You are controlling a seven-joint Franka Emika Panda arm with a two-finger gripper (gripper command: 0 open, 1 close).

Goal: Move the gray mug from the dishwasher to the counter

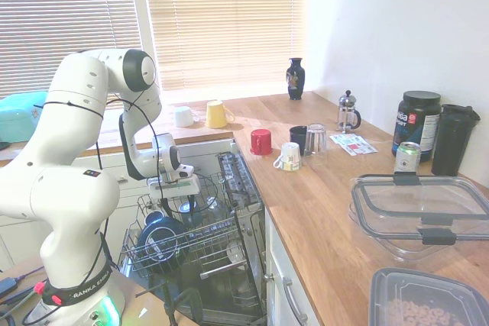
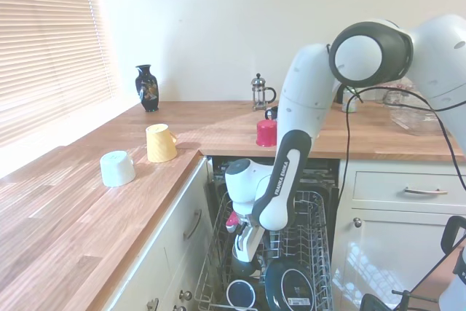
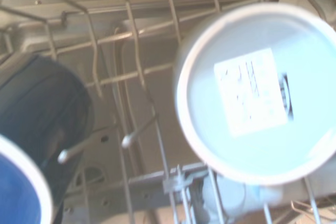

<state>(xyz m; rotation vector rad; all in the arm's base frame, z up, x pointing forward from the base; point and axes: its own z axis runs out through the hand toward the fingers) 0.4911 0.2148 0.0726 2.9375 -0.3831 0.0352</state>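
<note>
I had the claw [image 2: 243,262] down in the dishwasher [image 2: 280,249] rack; whether it was open or gripping, I couldn't tell. The gray mug [image 3: 255,94] sat upside down right beneath it, base up, long axis roughly vertical. Lifting and carrying to the worktop [image 2: 87,227] remained undone.

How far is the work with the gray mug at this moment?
Done: nothing yet; the small dark gray ceramic mug sits in the wire rack of the white-fronted dishwasher. In hand: the white arm's gripper hangs close above it; a grip is not visible. Left: grasp, lift, and set it on the light-brown wooden counter.
</note>
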